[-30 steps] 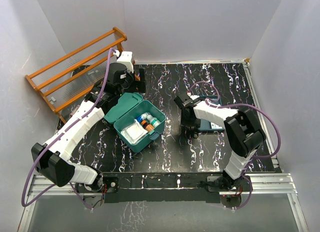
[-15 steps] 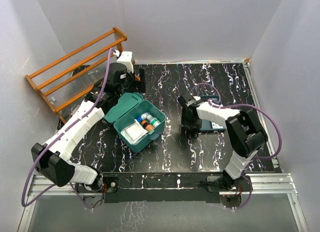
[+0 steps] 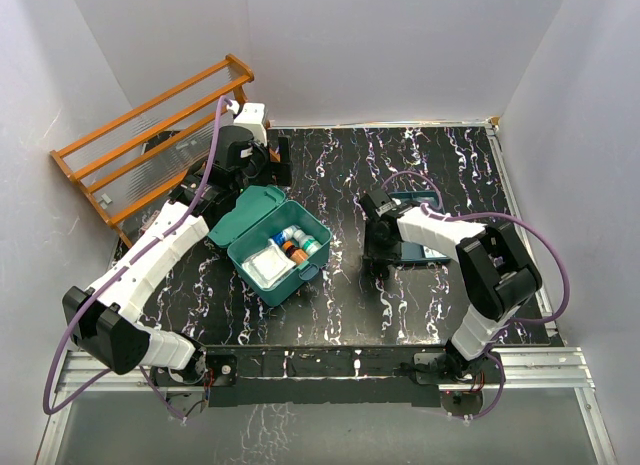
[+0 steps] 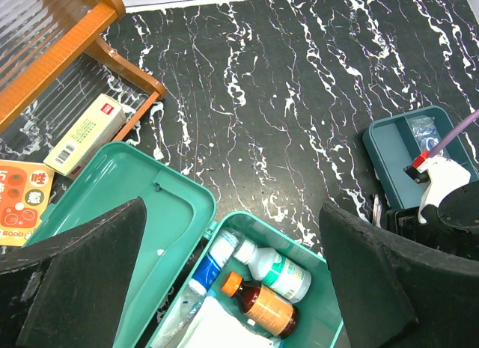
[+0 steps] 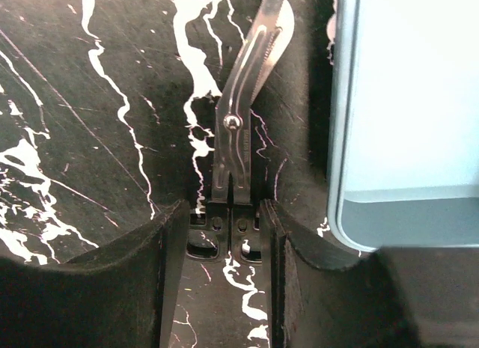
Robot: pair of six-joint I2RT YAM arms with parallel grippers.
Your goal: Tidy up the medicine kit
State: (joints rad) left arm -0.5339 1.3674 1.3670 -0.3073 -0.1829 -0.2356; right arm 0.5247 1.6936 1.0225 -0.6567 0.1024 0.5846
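Observation:
The medicine kit point(image 3: 243, 220) stands open at centre left, its lid point(image 4: 142, 206) laid back. Inside lie a white bottle with a green label point(image 4: 281, 272), a brown bottle with an orange cap point(image 4: 262, 307), a blue-labelled bottle point(image 4: 209, 269) and a white packet point(image 4: 217, 329). My left gripper point(image 4: 232, 273) hovers open above the kit, holding nothing. A pair of scissors point(image 5: 239, 131) lies on the table, blades pointing away. My right gripper point(image 5: 224, 236) is down at the table, its fingers closing around the black handles.
A flat teal tray point(image 3: 422, 247) lies just right of the right gripper, its edge point(image 5: 404, 101) close to the scissors. A wooden rack point(image 3: 150, 135) stands at the back left, with a medicine carton point(image 4: 84, 135) and an orange card point(image 4: 22, 202) beside it.
The right wrist has shifted a little to the right and toward the near edge, and its fingers have narrowed around the scissor handles. The left arm has not moved.

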